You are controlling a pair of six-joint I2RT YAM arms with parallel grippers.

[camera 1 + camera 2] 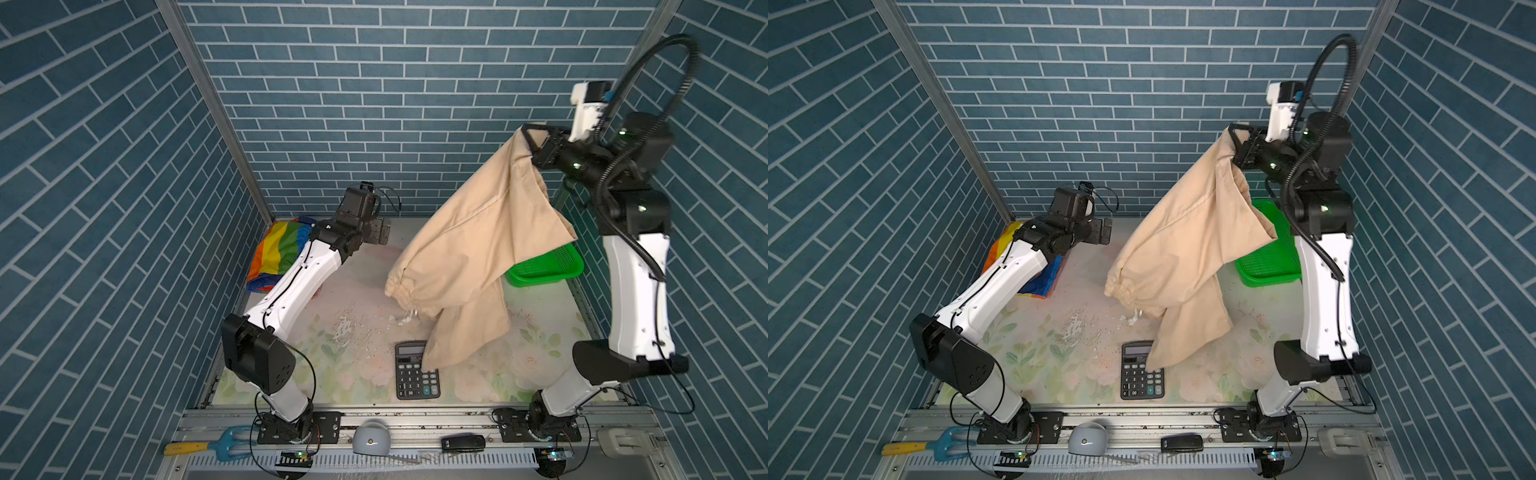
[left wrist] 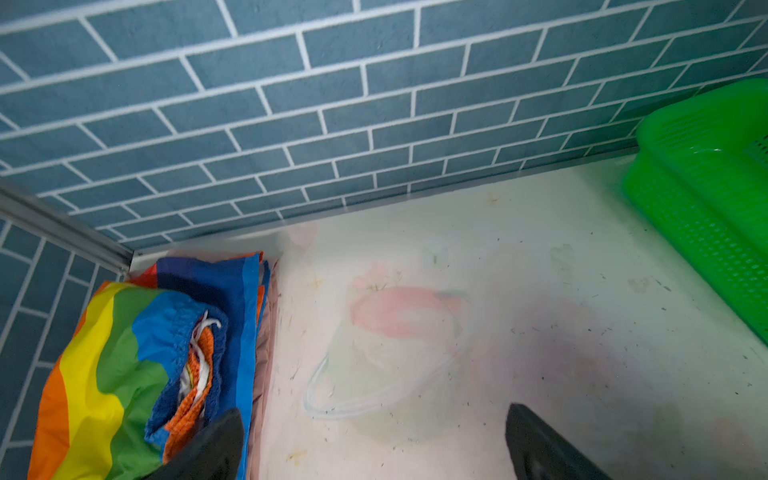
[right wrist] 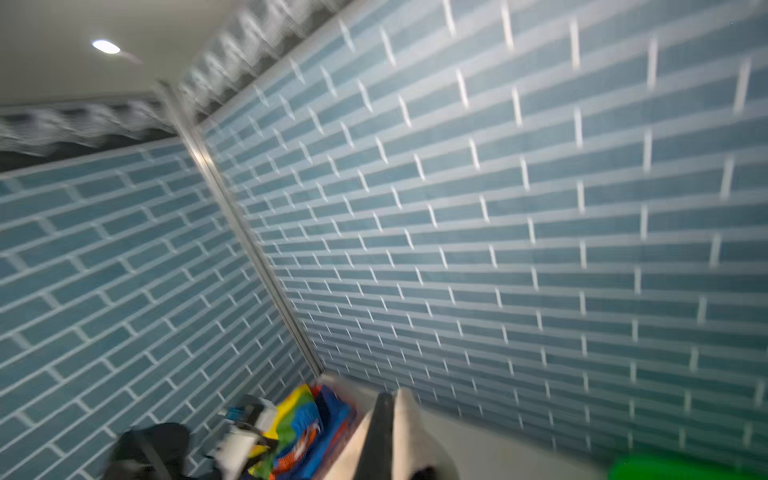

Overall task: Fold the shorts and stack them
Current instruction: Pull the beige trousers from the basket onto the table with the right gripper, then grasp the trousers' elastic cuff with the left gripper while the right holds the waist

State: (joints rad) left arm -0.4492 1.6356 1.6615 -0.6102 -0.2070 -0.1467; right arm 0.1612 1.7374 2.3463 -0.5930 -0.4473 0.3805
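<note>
The right jaws pinch the beige shorts point(image 1: 478, 232) at their top edge; the cloth hangs below them, lowest hem over the calculator point(image 1: 415, 380). The left jaws stand spread.

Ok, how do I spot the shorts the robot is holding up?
Find the tall arm on the right, by the green basket. The beige shorts hang from the right gripper. They're plain beige, unlike the rainbow-striped shorts lying in the far left corner.

The beige shorts point(image 1: 469, 249) cover a corner of the calculator point(image 1: 415, 378) and part of the basket point(image 1: 544, 270). The left arm point(image 1: 299, 278) hides some rainbow shorts point(image 1: 278, 245). The right wrist view is blurry.
</note>
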